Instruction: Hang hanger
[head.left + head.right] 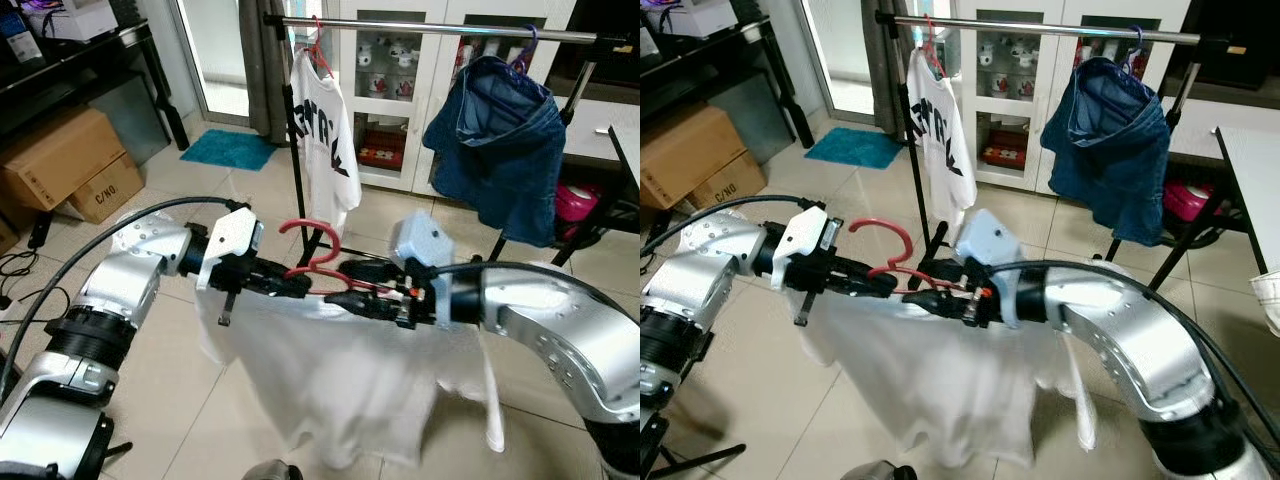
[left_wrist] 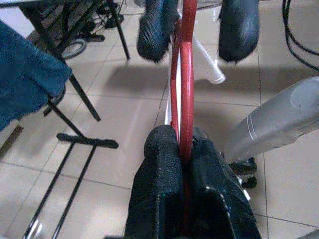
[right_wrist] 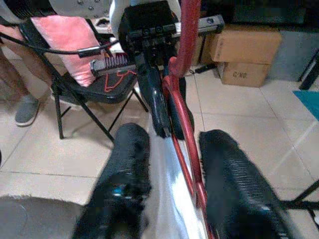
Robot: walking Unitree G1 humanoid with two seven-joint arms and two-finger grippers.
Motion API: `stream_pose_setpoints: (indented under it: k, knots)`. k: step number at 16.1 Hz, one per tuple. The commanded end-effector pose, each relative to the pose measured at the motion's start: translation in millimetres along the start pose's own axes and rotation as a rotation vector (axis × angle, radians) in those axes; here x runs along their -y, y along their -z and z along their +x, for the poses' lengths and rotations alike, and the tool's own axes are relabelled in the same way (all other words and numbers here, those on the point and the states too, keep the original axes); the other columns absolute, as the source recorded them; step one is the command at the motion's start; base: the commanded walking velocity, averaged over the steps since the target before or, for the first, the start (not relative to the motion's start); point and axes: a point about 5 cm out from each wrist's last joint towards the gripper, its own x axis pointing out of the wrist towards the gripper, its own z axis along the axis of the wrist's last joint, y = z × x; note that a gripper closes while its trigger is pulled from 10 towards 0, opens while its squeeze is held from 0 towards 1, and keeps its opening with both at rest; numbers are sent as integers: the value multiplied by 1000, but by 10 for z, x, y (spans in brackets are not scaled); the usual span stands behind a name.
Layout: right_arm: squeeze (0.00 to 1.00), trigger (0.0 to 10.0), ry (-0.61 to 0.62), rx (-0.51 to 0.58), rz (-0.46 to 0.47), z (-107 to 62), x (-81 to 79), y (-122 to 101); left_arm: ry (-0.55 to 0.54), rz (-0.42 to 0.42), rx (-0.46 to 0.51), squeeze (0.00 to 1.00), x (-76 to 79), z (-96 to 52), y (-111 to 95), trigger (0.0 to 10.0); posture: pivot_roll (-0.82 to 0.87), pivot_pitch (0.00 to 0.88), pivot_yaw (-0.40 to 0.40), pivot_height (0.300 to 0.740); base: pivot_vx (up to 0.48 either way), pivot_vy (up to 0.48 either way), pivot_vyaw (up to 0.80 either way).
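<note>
Red hanger (image 1: 312, 252) w/ a white shirt (image 1: 330, 370) draped on it sits mid-air between both arms, in front of the clothes rail (image 1: 440, 28) and well below it. Left gripper (image 2: 182, 164) is clamped tight on the hanger's red wire, fingers (image 2: 159, 169) pressed together w/ the wire pinched between them, just under the hook. Right gripper (image 3: 172, 179) meets it from the opp. side: its fingers (image 3: 124, 169) sit apart, straddling the red wire and shirt fabric w/ gaps either side, not closed on anything. The two grippers nearly touch tip to tip at the hanger's neck. Hook curves up above them, free, not on the rail.

Shirt hangs down from the hanger, below both grippers, toward the tiled floor (image 1: 180, 400).

On the rail: a white printed tee (image 1: 325, 135) on a red hanger at the rail's left end, a blue denim garment (image 1: 500, 150) on a purple hanger toward its right end. Behind the rail, a white glass-door cabinet (image 1: 400, 60). Left of the rail, well apart: teal mat (image 1: 228, 150) on the floor, cardboard boxes (image 1: 75, 165) beside a dark shelf. Right wrist view also shows a folding chair (image 3: 94, 89) w/ a pink cushion (image 3: 62, 32) and a person's foot in a grey shoe (image 3: 25, 109) near it.
</note>
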Motion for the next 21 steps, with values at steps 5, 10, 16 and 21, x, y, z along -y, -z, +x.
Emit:
stream_pose_setpoints:
  k: [5, 10, 16, 21]
  knots:
    - [0, 0, -65, 11, -12, 83, -15, -29, -56, -5, 72, 0, 2, -69, -88, 0, -131, 0, 110, 740, 0, 0, 0]
    - [0, 0, -57, -25, -30, 99, 30, -6, -80, -12, 82, 0, -23, -94, -122, 0, -134, 0, 107, 740, 0, 0, 0]
    - [0, 0, -109, -15, -18, 104, -15, 9, -139, -21, 91, 0, -81, -163, -139, 0, -133, 0, 104, 740, 0, 0, 0]
    - [0, 0, -94, -42, -12, 71, 14, 62, -138, -70, 135, 1000, -18, -315, -194, 10000, -140, 0, 117, 740, 0, 0, 0]
